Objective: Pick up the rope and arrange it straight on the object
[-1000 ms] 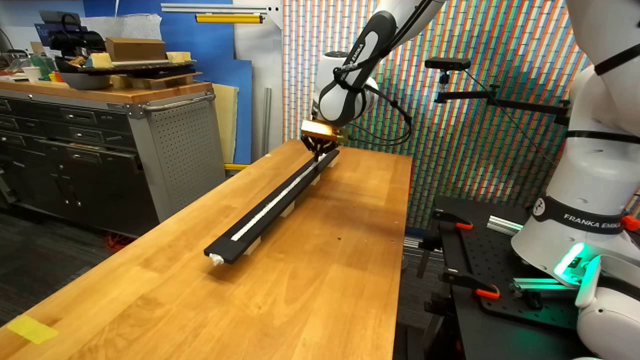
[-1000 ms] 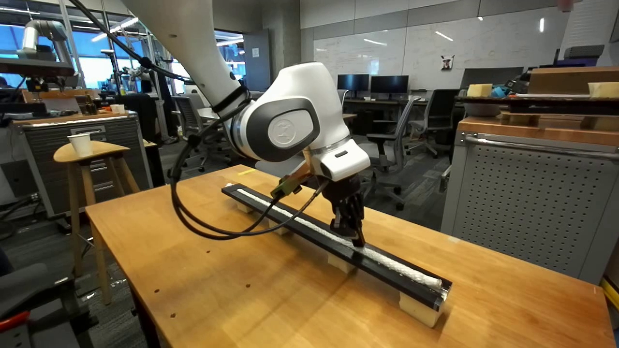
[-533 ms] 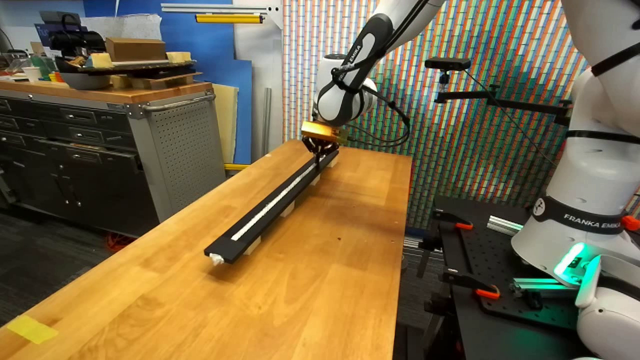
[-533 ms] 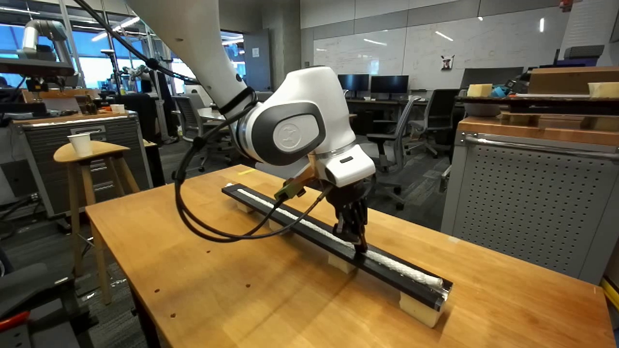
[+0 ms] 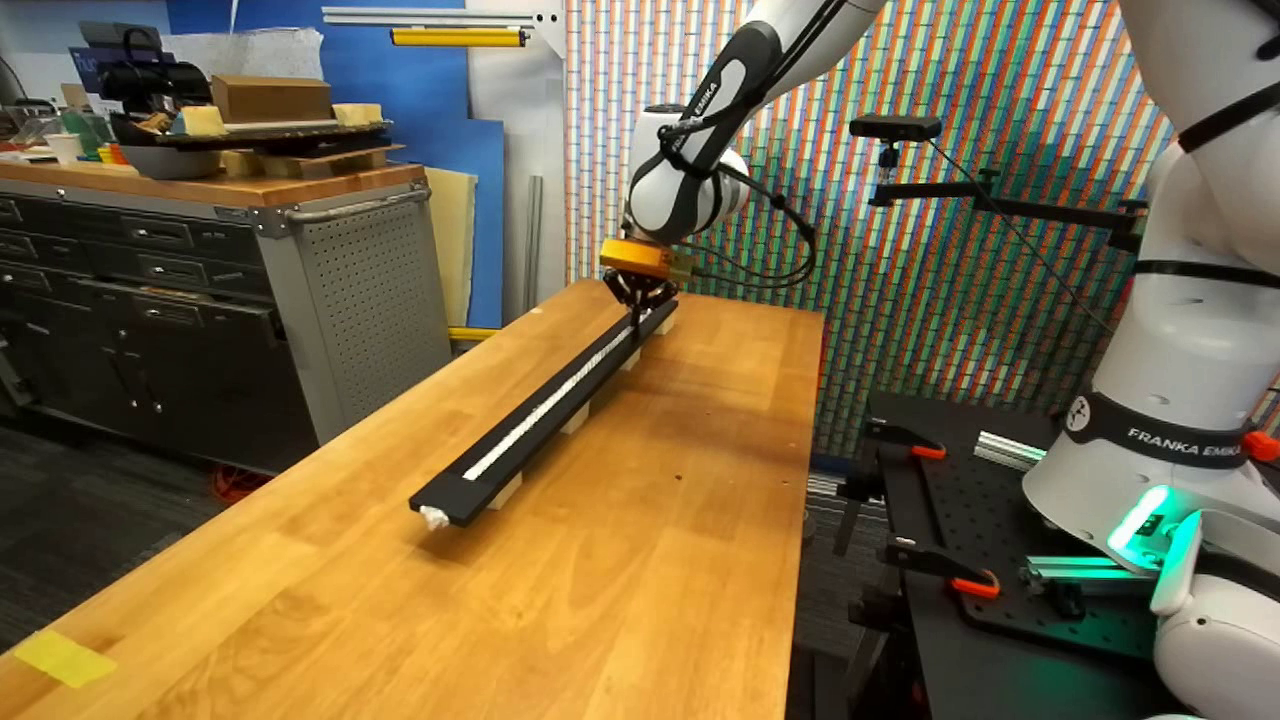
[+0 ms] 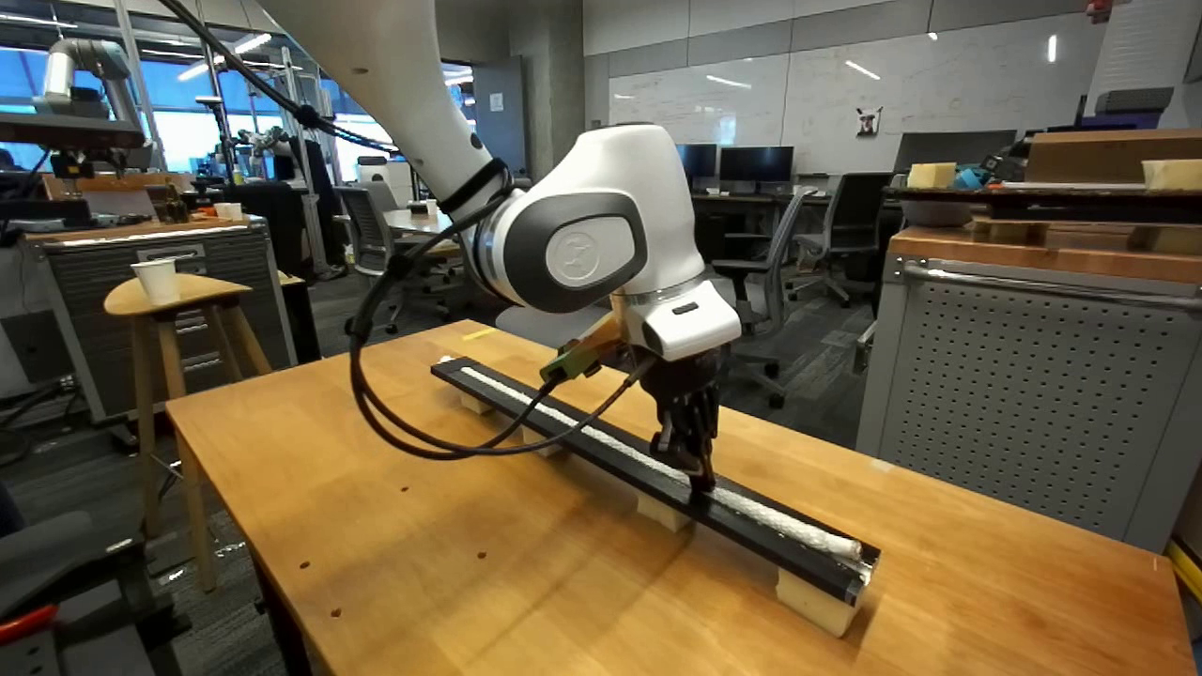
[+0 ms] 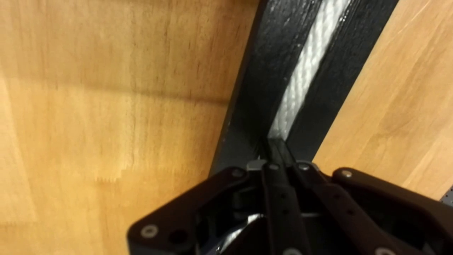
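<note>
Nudged down and rightward in an exterior view since a second ago, past much of the rope (image 6: 624,447) lying straight on the black bar (image 6: 639,477), the tool (image 6: 702,486), closed and empty, should press lightly, gliding lengthwise, not sideways.

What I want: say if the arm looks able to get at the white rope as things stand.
Likely yes: the gripper reaches down to the white rope on the black bar, nothing seen between them. But its jaws are shut, so gripping would probably need them opened first.
</note>
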{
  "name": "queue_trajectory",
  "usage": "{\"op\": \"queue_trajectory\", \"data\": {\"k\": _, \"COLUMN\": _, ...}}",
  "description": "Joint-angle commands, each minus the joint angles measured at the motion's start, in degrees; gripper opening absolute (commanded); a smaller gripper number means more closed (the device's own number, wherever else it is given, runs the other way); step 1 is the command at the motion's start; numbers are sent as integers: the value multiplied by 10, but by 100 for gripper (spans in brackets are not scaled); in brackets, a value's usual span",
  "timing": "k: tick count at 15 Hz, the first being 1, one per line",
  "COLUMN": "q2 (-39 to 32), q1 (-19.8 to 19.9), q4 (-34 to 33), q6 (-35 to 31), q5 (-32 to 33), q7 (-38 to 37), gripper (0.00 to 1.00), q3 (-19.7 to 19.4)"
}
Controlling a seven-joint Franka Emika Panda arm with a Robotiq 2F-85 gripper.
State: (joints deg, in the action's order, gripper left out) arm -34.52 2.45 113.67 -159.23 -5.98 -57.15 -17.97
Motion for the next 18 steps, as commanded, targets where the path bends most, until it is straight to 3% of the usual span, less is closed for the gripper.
{"op": "queue_trajectory", "data": {"k": 1, "q2": -13, "q1": -1, "q4": -3, "q6": -6, "q5": -7, "q7": -9, "gripper": 0, "q3": -9}}
{"op": "queue_trajectory", "data": {"k": 11, "q2": 17, "q1": 0, "q4": 31, "q6": -50, "q5": -12, "q7": -25, "gripper": 0, "q3": -24}}
{"op": "queue_trajectory", "data": {"k": 18, "q2": 9, "q1": 12, "q4": 9, "q6": -45, "q5": -15, "q7": -17, "gripper": 0, "q3": -23}}
